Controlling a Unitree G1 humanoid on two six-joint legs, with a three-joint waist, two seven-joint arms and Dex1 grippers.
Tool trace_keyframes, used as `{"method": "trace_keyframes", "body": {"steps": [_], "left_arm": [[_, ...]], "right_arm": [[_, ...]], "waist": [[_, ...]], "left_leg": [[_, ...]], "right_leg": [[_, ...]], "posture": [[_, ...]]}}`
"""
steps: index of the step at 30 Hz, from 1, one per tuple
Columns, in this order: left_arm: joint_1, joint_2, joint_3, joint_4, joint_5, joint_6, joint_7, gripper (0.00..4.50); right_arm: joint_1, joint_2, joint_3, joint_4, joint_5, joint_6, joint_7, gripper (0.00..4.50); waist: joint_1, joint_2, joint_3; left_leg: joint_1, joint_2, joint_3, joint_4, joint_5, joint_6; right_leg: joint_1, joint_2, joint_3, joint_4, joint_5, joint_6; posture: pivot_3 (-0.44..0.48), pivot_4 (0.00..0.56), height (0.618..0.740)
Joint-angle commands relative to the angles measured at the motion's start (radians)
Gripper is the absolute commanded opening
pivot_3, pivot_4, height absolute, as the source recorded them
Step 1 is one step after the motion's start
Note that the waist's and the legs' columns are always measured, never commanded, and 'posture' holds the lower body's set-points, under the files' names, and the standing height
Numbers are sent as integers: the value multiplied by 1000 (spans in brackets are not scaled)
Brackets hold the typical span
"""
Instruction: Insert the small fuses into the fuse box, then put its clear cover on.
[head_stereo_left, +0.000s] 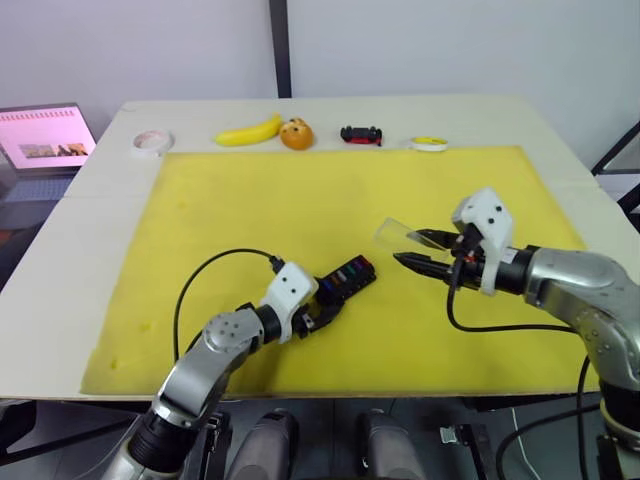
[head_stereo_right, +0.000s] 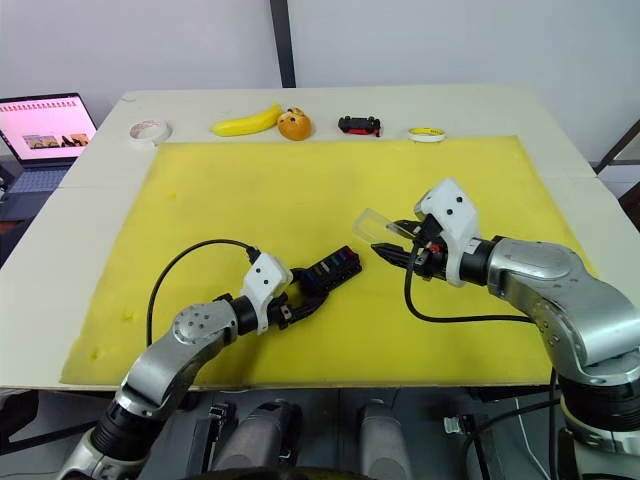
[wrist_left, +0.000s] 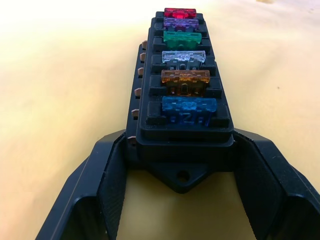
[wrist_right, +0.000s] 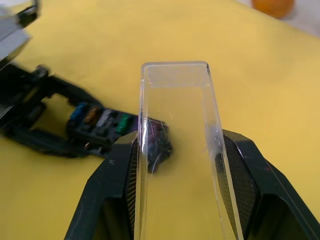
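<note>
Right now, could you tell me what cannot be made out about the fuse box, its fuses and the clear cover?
- The fuse box: near end clasped by the left gripper.
- The purple and red fuses: right wrist view, blurred behind the clear cover.
- The cover's rear: between the right gripper fingers, cut off by the frame edge.

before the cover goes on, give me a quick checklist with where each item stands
1. Fuses seated: six fuses sit in a row in the fuse box, red to blue. ok
2. Box held: left gripper clamps the box's near end, a finger on each side. ok
3. Cover held: right gripper grips the clear cover between its fingers. ok
4. Cover over box: cover is beside the box's far end, apart from it. not ok
5. Cover lined up with the box's length: cannot tell
6. Box flat on the yellow mat: cannot tell
</note>
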Motion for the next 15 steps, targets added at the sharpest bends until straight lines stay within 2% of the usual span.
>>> {"method": "trace_keyframes", "body": {"steps": [1,7,15], "left_arm": [[-61,52,-4,51,-21,-62,-136,2531],[-182,130,-15,194,-51,-208,-401,2531],[-313,110,-51,418,-35,-384,-639,2531]], "right_arm": [[-3,-47,-37,-43,45,-34,63,1720],[-16,-118,30,-78,80,-79,186,1720],[-116,-114,237,-53,-20,-143,217,1720]], "waist": [[0,0,0],[-2,0,0],[-2,0,0]], "left_leg": [[0,0,0,0,0,0],[0,1,0,0,0,0],[-1,1,0,0,0,0]], "right_leg": [[0,0,0,0,0,0],[0,0,-1,0,0,0],[0,0,-1,-1,0,0]], "posture": [[0,150,740],[0,150,740],[0,150,740]]}}
